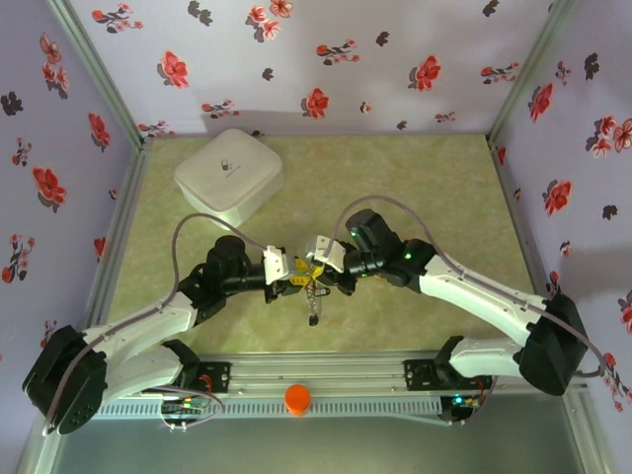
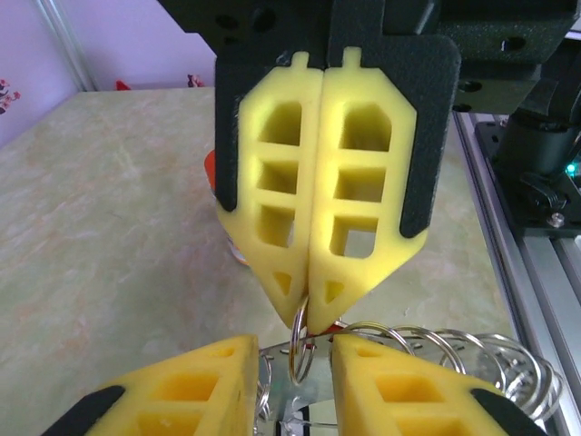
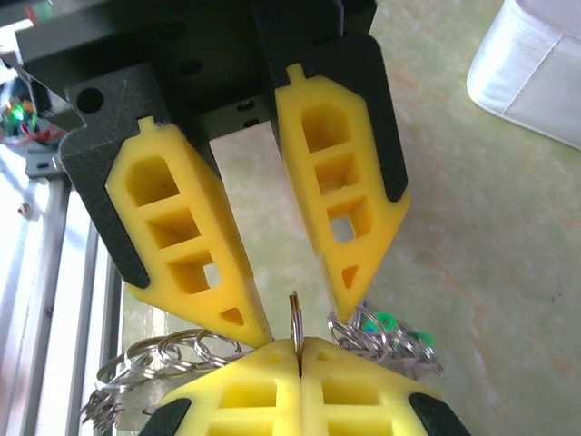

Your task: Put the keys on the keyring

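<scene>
My right gripper [image 3: 298, 352] is shut on a small split ring [image 3: 295, 313] that stands edge-on between its pads. In the left wrist view that right gripper [image 2: 309, 318] points down at the same ring [image 2: 302, 356]. My left gripper [image 2: 295, 352] is open, one finger on each side of the ring without touching it, and it also appears from the right wrist [image 3: 300, 320]. Several more split rings [image 2: 454, 350] are strung along a thin grey wire [image 2: 359, 333], apparently the keyring hoop. Green key tags [image 3: 392, 323] lie behind. From above, the keys [image 1: 313, 296] hang below both grippers.
A white rounded square box [image 1: 229, 176] sits at the back left of the mat, also seen from the right wrist [image 3: 536, 73]. An orange bottle cap [image 1: 297, 397] rests on the front rail between the arm bases. Flowered walls enclose the table.
</scene>
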